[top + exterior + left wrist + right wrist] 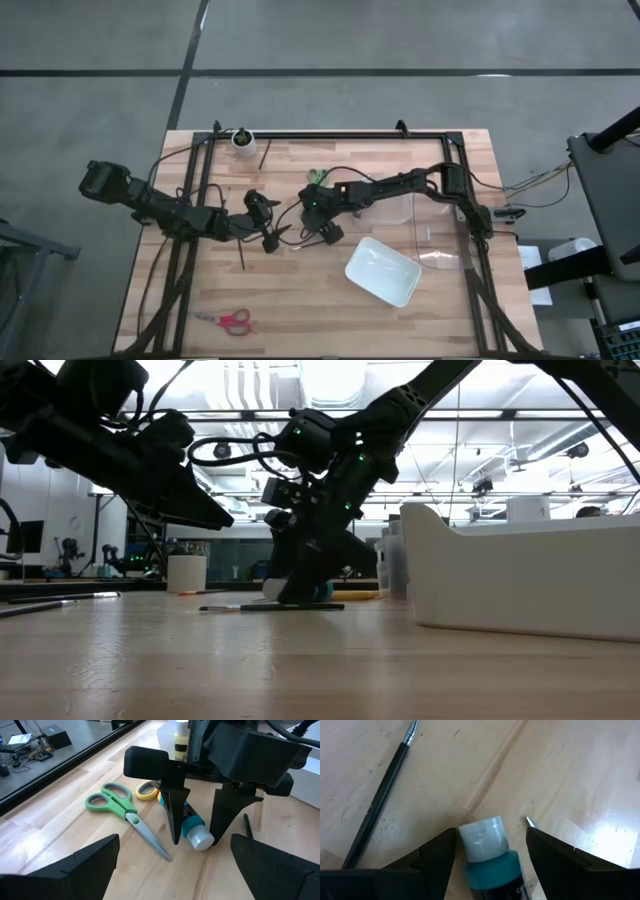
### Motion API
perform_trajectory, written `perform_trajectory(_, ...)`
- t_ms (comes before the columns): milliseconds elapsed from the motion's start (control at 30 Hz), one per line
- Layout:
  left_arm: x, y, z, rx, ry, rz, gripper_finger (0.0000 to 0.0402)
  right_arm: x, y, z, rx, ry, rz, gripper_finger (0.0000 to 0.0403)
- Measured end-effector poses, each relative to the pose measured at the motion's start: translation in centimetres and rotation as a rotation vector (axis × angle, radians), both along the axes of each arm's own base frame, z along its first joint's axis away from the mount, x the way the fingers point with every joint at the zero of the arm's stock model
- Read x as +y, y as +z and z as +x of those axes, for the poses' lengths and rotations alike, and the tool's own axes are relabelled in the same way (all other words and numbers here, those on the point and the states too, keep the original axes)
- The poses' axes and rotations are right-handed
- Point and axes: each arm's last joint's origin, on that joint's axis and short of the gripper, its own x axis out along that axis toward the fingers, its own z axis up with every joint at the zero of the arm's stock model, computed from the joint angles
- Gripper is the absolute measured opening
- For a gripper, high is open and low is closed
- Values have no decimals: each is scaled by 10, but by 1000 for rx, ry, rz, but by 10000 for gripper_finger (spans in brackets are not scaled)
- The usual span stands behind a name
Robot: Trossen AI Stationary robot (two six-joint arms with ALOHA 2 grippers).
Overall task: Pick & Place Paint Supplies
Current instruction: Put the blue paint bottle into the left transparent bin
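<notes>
A teal paint bottle (191, 821) with a pale cap (481, 836) lies on its side on the table. My right gripper (195, 843) (322, 222) points down over it, open, with one finger on each side of the cap end. My left gripper (270, 232) hovers open just to the left, facing the bottle. A thin dark brush (380, 800) lies flat beside the bottle. Green-handled scissors (120, 810) and a yellow handle (146, 790) lie flat behind it. Red-handled scissors (232, 320) lie near the table's near edge. My right gripper comes from above, pointing down, its fingers (440, 852) across the teal bottle at the cap end (485, 845). The bottle lies flat on the table. The gap at one side is very narrow, and I cannot tell whether that finger touches it.
A white rectangular tray (382, 270) sits right of centre, toward the near edge. A clear container (400, 207) holding a yellow bottle (181, 740) stands behind my right gripper. A small white cup (243, 138) stands at the far edge. Another brush (243, 257) lies below my left gripper.
</notes>
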Motion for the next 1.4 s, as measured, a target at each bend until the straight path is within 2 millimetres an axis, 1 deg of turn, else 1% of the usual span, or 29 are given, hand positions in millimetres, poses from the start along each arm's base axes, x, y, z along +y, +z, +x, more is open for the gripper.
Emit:
perform_trajectory(167, 0, 0, 0, 0, 0, 0, 388, 0, 0, 0, 0, 2, -1, 241)
perform_trajectory(233, 0, 0, 0, 0, 0, 0, 388, 1, 0, 0, 0, 8, 4, 234)
perform_trajectory(300, 0, 0, 0, 0, 0, 0, 388, 1, 0, 0, 2, 24, 20, 216)
perform_trajectory(467, 0, 0, 0, 0, 0, 0, 388, 2, 0, 0, 5, 27, 39, 150)
perform_trajectory(567, 0, 0, 0, 0, 0, 0, 388, 3, 0, 0, 2, 43, 30, 122)
perform_trajectory(667, 0, 0, 0, 0, 0, 0, 388, 6, 0, 0, 0, 60, 21, 115)
perform_trajectory(933, 0, 0, 0, 0, 0, 0, 388, 9, 3, 1, -6, 53, 27, 114)
perform_trajectory(1067, 0, 0, 0, 0, 0, 0, 388, 10, 15, 4, -30, 10, 70, 110)
perform_trajectory(1167, 0, 0, 0, 0, 0, 0, 388, 10, 26, 3, -63, 16, 116, 107)
perform_trajectory(1300, 0, 0, 0, 0, 0, 0, 388, 10, 44, 1, -106, 14, 189, 107)
perform_trajectory(1400, 0, 0, 0, 0, 0, 0, 388, 10, 59, -1, -135, -22, 221, 107)
